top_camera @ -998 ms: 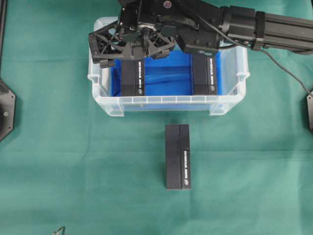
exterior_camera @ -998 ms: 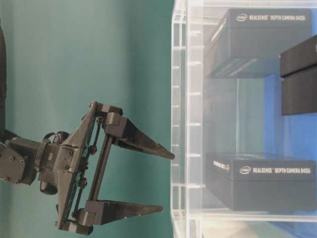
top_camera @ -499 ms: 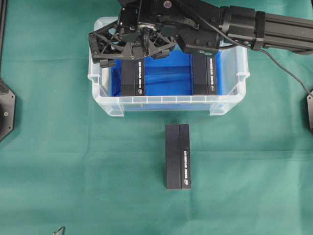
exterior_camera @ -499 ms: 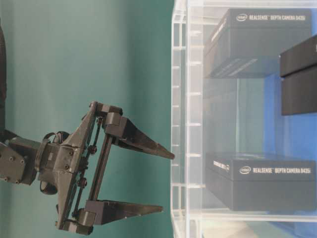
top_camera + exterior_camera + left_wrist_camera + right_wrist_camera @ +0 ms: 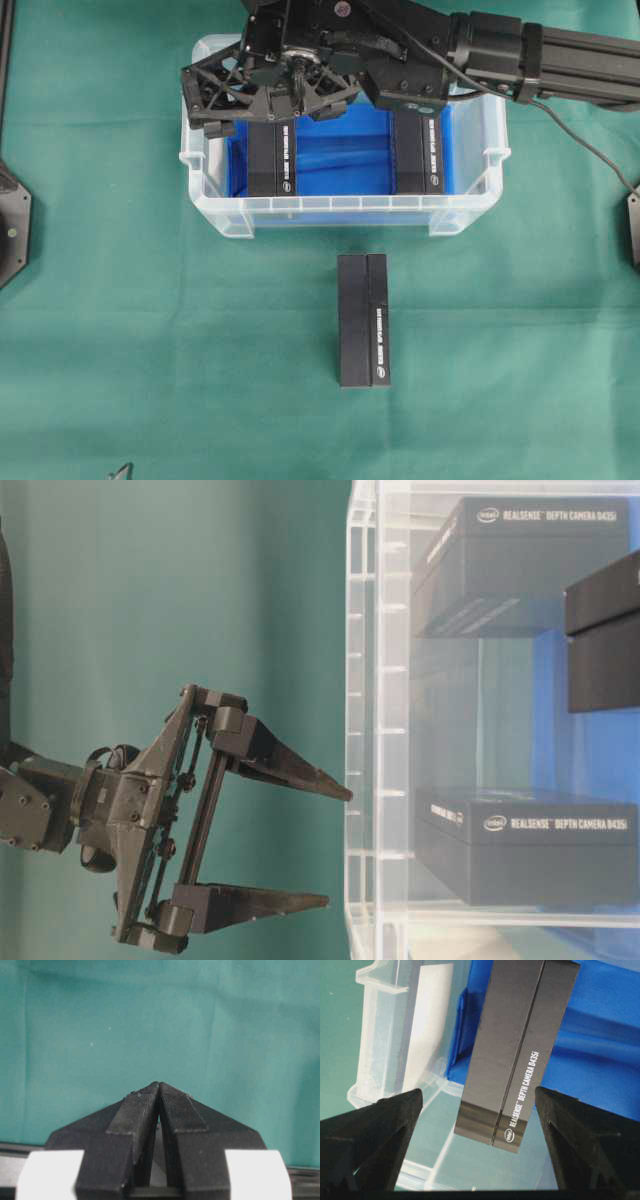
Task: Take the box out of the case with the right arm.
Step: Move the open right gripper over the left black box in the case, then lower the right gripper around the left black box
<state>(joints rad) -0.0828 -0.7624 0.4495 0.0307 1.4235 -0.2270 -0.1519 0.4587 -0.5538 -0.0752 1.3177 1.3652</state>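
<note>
spread across the whole scene: a green cloth [image 5: 150,330], lightly creased.

near the top centre of the overhead view: the case [image 5: 466,212], a clear plastic tub with rim handles and a bright blue lining, seen again as a see-through wall [image 5: 365,730] in the table-level view.

reaching in from the upper right, over the tub's far rim: the right arm [image 5: 560,55], black and boxy, with a cable trailing down to the right.

at its end, above the tub's left half: the right gripper [image 5: 270,112], lattice-framed, jaws spread wide with nothing between them; in the right wrist view the two fingers [image 5: 375,1135] flank the box below without touching it. in the table-level view, the same gripper [image 5: 335,845] wide apart just outside the clear wall.

on the cloth, just in front of the tub and apart from it: a third black box [image 5: 364,320], lying flat, long side running away from the tub.

inside the tub, on the left of the blue lining: the left box [image 5: 273,160], black, white lettering along one edge, directly under the spread gripper, partly hidden by it; also visible at [image 5: 515,1055].

inside the tub, on the right: the right box [image 5: 418,155], same kind, well apart from the first, upper end hidden under the arm.

in the left wrist view only: the left gripper [image 5: 159,1091], fingertips pressed together on nothing, over bare green cloth.
</note>
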